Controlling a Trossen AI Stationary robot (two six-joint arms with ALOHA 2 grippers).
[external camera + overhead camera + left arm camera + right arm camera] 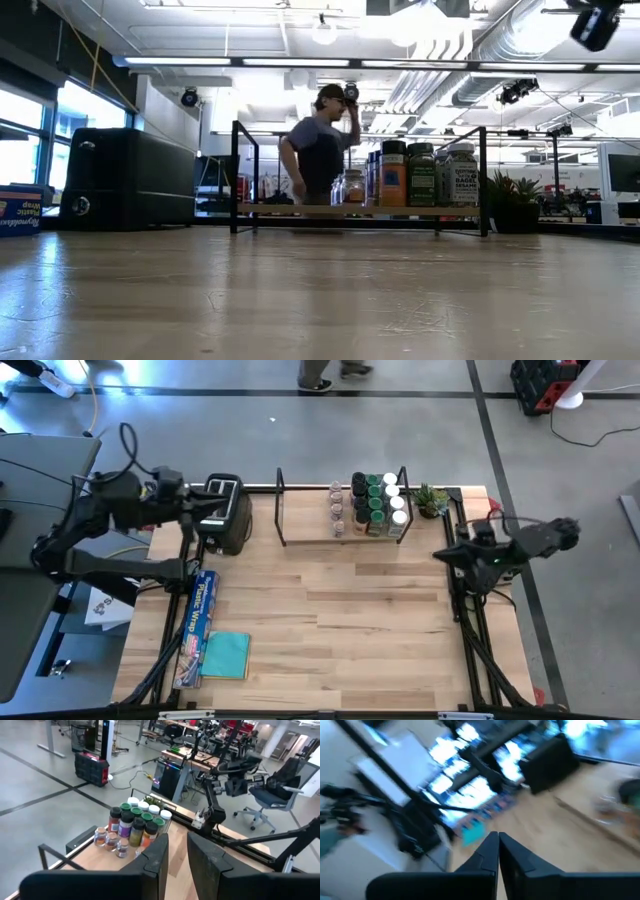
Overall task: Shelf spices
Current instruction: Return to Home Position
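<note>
The shelf [305,518], a low wooden board with black wire ends, stands at the table's far edge. Several spices [372,505] stand upright on its right end, with green, white and dark lids; the left wrist view shows these jars [136,822] from the side. My left gripper [203,500] hangs above the table's far left, over the toaster, with a narrow gap between its fingers [161,851] and nothing in it. My right gripper [441,552] is at the table's right edge, level, pointing left, shut and empty [498,839].
A black toaster [225,518] stands left of the shelf. A plastic wrap box [198,622] and a teal cloth [227,655] lie near the front left. A small potted plant [430,500] sits right of the shelf. A person [322,150] stands beyond the table.
</note>
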